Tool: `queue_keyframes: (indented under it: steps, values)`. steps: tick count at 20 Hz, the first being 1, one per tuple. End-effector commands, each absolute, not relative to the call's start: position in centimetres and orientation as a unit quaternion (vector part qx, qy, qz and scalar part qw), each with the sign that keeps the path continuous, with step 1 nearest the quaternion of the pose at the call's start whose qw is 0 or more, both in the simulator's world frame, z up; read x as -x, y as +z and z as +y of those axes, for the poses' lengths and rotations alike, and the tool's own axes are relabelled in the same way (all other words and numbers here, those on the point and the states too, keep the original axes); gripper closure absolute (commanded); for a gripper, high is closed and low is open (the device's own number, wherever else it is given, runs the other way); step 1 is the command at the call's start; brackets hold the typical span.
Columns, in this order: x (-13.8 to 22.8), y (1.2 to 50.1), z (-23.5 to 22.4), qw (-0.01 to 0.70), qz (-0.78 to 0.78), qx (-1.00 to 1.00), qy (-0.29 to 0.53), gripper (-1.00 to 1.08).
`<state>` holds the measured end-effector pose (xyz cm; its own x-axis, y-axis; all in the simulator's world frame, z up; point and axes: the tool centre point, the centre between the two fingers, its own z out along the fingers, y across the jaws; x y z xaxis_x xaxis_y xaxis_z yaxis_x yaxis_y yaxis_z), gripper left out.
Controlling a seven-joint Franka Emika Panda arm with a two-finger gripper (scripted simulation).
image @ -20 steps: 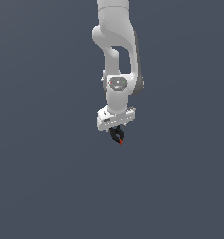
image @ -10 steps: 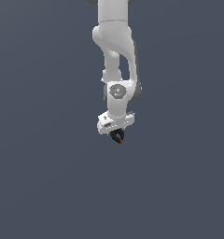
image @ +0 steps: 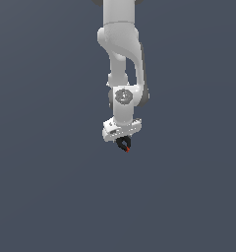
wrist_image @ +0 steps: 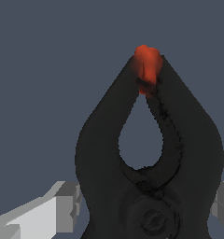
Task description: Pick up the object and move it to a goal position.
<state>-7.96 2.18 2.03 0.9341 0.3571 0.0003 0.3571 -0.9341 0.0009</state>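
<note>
Hanging straight down from the top of the exterior view, the white arm carries its gripper just above the middle of the plain grey-blue background. The object, a small black clamp-like piece with a red-orange tip, sits directly under the white hand and touches it, its tip pointing down and slightly toward the exterior view's right. It still lies on the plain grey-blue floor.

In the wrist view the object fills most of the frame: two black curved arms rise from a round pivot and meet at the red-orange tip, leaving a teardrop-shaped gap between them. A grey-white finger shows at one side of the black body and another pale finger at the opposite edge, both against its lower part, so the fingers are pressed onto the object.

Compared with earlier, the hand is lower in the exterior view and the object is in about the same place; the wrist joint is lower too. The hand now reaches further down over the piece, and its tilt has hardly changed.
</note>
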Motion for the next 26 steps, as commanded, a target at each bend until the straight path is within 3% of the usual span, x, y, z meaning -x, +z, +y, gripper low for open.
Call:
queue_keyframes:
  steps: [1, 14, 26]
  values:
    - [8.0, 1.9, 2.3, 0.0, 0.182, -0.983, 0.0, 1.08]
    - [8.2, 5.5, 1.1, 0.0, 0.182, -0.983, 0.0, 1.08]
    - [9.1, 15.9, -2.0, 0.0, 0.182, -0.983, 0.0, 1.08]
